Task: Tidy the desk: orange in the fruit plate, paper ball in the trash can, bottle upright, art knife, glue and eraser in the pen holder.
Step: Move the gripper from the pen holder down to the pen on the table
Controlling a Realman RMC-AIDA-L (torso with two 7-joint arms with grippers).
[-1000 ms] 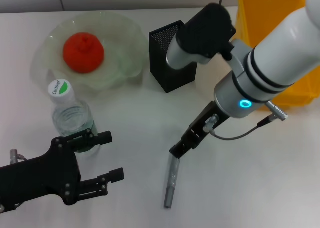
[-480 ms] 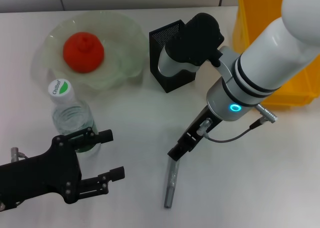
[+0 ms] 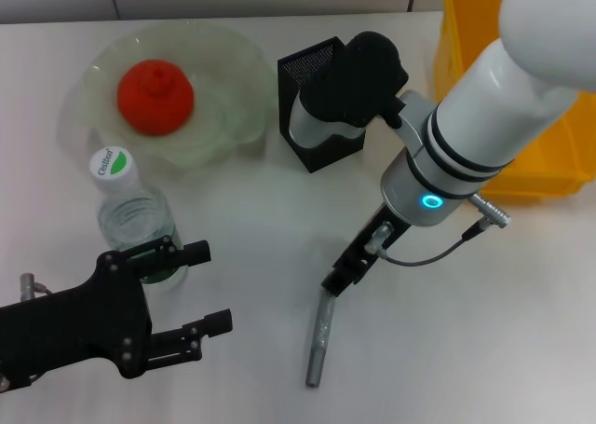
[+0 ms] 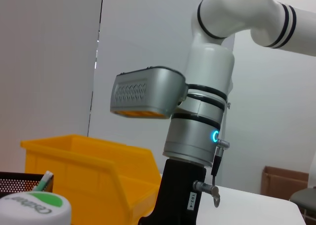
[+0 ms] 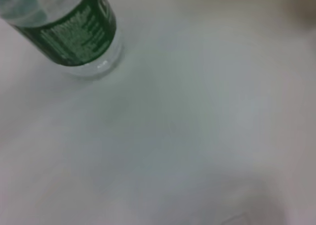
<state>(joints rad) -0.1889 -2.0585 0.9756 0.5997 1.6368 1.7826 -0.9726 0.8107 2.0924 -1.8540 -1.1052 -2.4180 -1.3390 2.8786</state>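
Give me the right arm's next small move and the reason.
Probably close on the art knife and lift it toward the pen holder. The right gripper sits at the knife's upper end, which lies flat on the desk. The orange is already in the fruit plate and the bottle stands upright.

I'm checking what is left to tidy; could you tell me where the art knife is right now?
In the head view the art knife lies flat on the desk, front centre, its upper end at the right gripper.
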